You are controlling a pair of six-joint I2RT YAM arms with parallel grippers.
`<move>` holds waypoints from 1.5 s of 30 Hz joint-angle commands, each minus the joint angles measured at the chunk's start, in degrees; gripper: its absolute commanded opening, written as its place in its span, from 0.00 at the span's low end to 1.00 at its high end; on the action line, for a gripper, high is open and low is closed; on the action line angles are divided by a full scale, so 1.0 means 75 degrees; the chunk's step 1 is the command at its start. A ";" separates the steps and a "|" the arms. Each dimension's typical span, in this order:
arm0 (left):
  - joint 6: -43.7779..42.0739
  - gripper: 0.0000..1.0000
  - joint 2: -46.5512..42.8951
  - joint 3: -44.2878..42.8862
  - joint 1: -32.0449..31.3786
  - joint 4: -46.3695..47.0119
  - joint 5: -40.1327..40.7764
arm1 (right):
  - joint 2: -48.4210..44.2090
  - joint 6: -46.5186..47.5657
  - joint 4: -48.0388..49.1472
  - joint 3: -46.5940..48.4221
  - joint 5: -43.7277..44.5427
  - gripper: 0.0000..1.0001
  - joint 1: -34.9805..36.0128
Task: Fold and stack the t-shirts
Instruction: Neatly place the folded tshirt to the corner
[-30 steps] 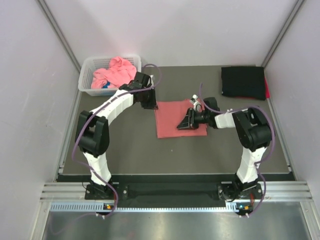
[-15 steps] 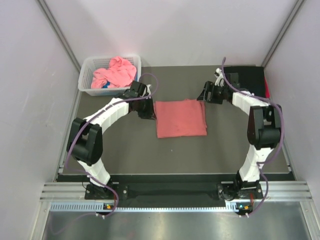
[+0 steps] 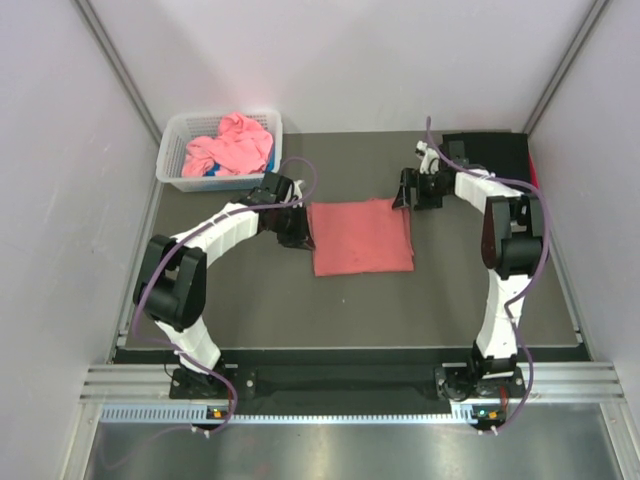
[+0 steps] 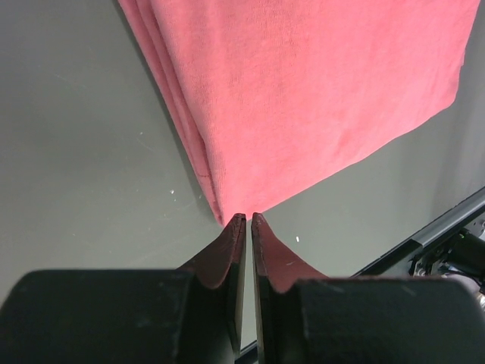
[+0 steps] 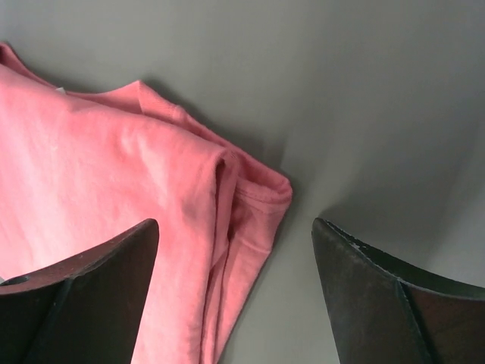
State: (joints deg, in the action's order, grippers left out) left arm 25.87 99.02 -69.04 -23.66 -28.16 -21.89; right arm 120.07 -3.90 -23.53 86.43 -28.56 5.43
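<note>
Mid-frame in the top view: folded salmon-red cotton t-shirt [image 3: 361, 236], flat on the dark grey table [image 3: 250, 300], a gripper at either side.

It lies as a near-square slab, slightly longer left to right; the left gripper [image 3: 296, 232] hovers at its left edge with fingers pressed almost together (only a thin slit, nothing in it), and the shirt's layered corner is just beyond the tips in the wrist view. The right gripper [image 3: 408, 190] hovers over the upper-right corner with jaws spread wide, that corner between them. A folded black t-shirt [image 3: 486, 163] waits upper right, so the right arm looks nearer for stacking. Crumpled pink t-shirts [image 3: 232, 142] fill the white plastic lattice basket [image 3: 172, 165], upper left.
</note>
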 commanded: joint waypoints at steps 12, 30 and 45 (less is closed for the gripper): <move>0.0125 0.10 -0.0441 -0.0158 0.0037 0.0368 -0.0281 | 0.0561 0.0661 -0.0917 0.0441 0.0796 0.77 0.0681; -0.0120 0.08 -0.1226 -0.0309 0.0120 -0.0309 -0.0128 | 0.0116 0.0684 -0.0636 0.0370 0.0609 0.00 0.0741; -0.1280 0.08 -0.1613 -0.1717 0.0166 -0.1905 0.0761 | -0.1455 0.1176 -0.1058 0.0803 0.2037 0.00 0.0647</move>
State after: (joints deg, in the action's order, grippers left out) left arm 19.22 88.58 -80.12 -22.79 -39.51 -18.92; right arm 112.62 3.27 -30.17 88.77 -17.82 10.13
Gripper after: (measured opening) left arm 0.082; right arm 0.040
